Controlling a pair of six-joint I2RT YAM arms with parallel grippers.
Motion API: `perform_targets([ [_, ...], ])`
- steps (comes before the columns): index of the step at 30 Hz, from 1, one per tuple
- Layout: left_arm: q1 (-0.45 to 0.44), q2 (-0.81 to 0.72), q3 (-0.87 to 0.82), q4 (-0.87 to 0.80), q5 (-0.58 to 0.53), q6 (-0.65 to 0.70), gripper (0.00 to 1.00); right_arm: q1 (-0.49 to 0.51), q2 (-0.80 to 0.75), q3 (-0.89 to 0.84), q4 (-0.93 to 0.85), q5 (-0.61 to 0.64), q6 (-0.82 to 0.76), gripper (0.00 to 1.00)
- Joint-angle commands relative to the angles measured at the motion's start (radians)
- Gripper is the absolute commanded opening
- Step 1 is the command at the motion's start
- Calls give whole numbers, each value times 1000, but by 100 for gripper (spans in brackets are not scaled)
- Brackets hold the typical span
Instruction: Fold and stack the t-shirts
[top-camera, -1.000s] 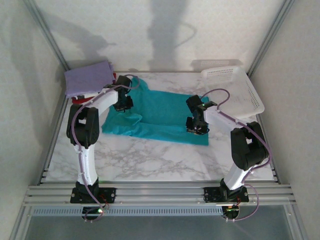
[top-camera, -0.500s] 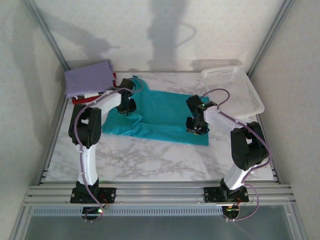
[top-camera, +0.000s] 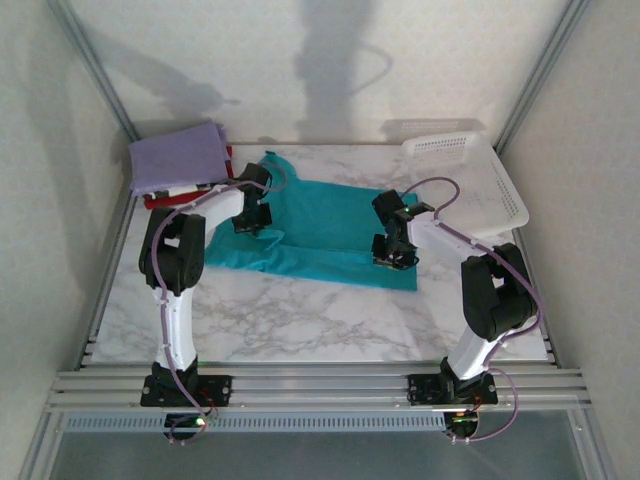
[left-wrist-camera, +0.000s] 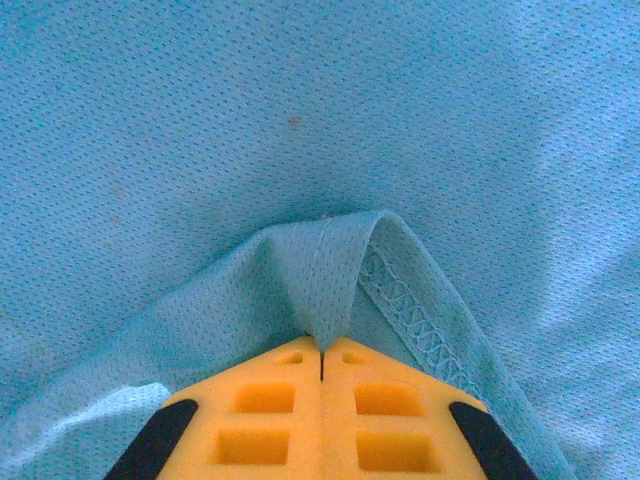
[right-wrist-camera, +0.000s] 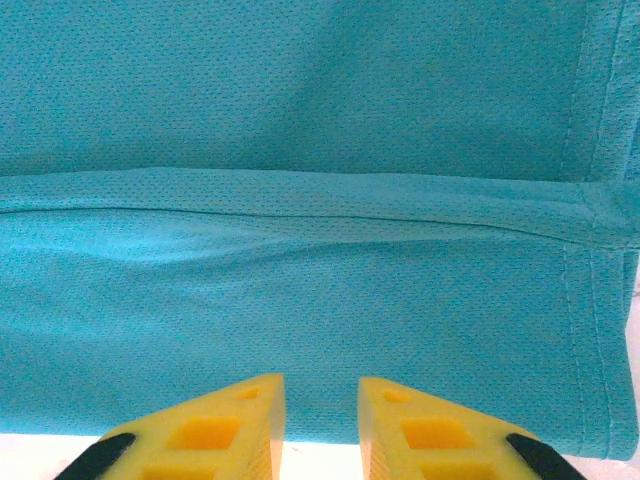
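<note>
**Marble worktop: teal shirt pinched on the left, hem under parted fingers on the right**

Grey-veined marble forms the worktop (top-camera: 300, 320), closed in by pale walls at the back and both sides, with metal rails along the left, right and near edges. The teal t-shirt (top-camera: 320, 225) lies spread across the middle, toward the far half. The strip of worktop between its near hem and the arm bases lies bare from side to side.

At the far left corner sits a folded stack with the lavender shirt (top-camera: 178, 155) on top and the red shirt (top-camera: 160, 200) showing at the stack's lower edge. A white perforated basket (top-camera: 470, 180) sits at the far right corner, close beside the shirt's right end.

The left end effector (top-camera: 250, 215) is down on the shirt's far left part, near the stack. In the left wrist view its fingers (left-wrist-camera: 270, 400) are pressed together with no gap. A raised ridge of teal cloth, with a stitched edge curling beside it, is caught between the tips of the left end effector (left-wrist-camera: 321, 350).

The right end effector (top-camera: 392, 255) is low over the shirt's near right part. In the right wrist view its fingers (right-wrist-camera: 250, 420) stand partly apart with nothing between them. Their tips reach just over the shirt's near edge, where teal meets white worktop. A stitched hem runs down the right side of that view.
</note>
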Motion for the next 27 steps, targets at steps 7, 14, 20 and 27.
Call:
perform_targets([
  [7,10,-60,21,-40,-59,5,2,7,7,-14,-23,-4,-5,26],
  [14,30,-79,22,-28,-13,-6,5,12,22,-72,55,-64,31,27],
  [20,35,-69,7,-3,37,-16,6,19,51,-113,141,-133,56,26],
  [27,37,-65,-2,5,37,-19,1,23,105,-144,177,-137,77,26],
])
